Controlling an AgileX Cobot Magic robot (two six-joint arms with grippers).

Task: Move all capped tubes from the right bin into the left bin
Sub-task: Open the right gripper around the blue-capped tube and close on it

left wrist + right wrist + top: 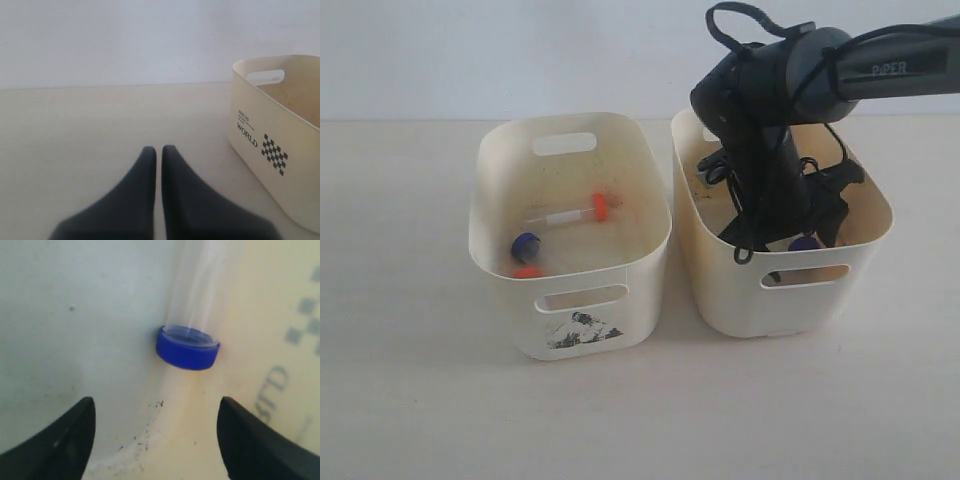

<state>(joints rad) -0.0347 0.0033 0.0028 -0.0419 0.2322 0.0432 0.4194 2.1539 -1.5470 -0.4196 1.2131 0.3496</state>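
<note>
Pale table (410, 400), white wall (520, 50). You read "PIPER" on right arm (900, 68), "WORLD" on left bin (280, 130). Right gripper (156, 407) spread wide before blue-capped tube (187, 347); left gripper (158, 165) closed.

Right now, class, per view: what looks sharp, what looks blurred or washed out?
Exterior view: even light, right bin sharp, faint shadows. Left wrist view: left hand blurred up close, left bin lettering crisp. Right wrist view: blue cap sharp, its tube washed out, right hand soft-edged.
</note>
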